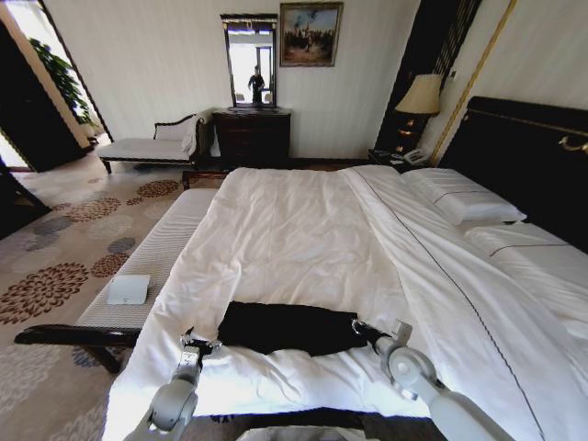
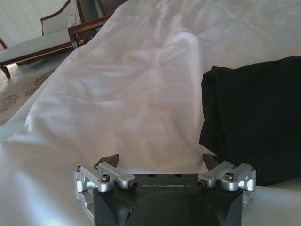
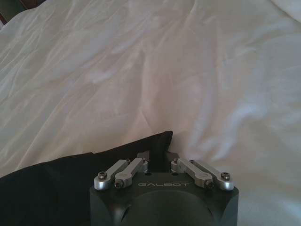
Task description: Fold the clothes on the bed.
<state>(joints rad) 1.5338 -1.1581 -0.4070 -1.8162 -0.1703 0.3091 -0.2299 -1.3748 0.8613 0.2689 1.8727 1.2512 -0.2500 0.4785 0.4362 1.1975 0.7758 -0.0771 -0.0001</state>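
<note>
Nearest the robot, the left gripper (image 1: pixel 190 346) hovers just off the T-shirt's (image 1: pixel 287 328) 9 o'clock end, fingers spread and empty. At 3 o'clock the right gripper (image 1: pixel 364 331) has its fingers nearly together, closing on the shirt's corner, probably to draw that end over. The T-shirt lies as a narrow black band (already partly folded, I judge) near the bed's (image 1: pixel 303 230) side edge. The left wrist view shows the shirt's stacked layers; the right shows the closing fingers. Beyond, pillows (image 1: pixel 464 197) lie at 2 o'clock
</note>
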